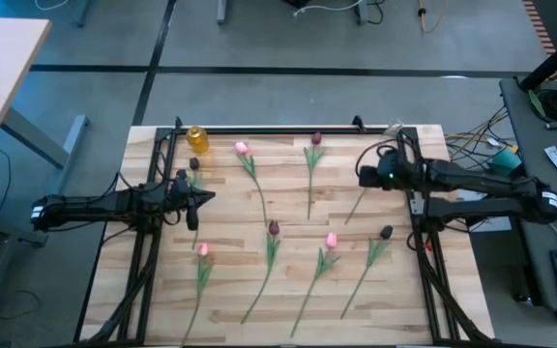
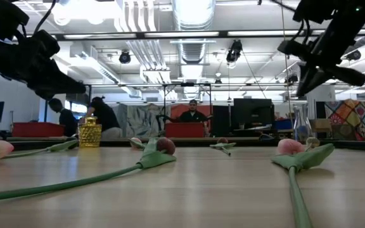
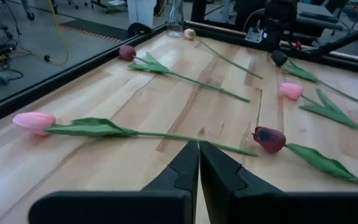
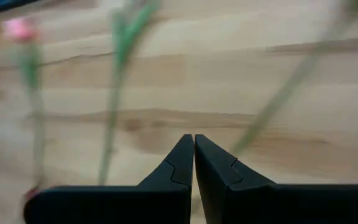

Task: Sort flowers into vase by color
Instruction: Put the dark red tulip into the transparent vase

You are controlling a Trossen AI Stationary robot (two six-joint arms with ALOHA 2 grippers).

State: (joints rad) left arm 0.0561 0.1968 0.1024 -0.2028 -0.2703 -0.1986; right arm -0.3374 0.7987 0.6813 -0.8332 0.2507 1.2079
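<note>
high view, flowers between left gripper, right gripper

Eight tulips lie flat and apart on the wooden counter, long green stems running mostly toward the frame's bottom. In the upper row sit a pink tulip and a maroon tulip. Lower down lie a pink one at left, a maroon one at centre, another pink, and a dark one at right. A small dark head lies near the upper left.
</note>
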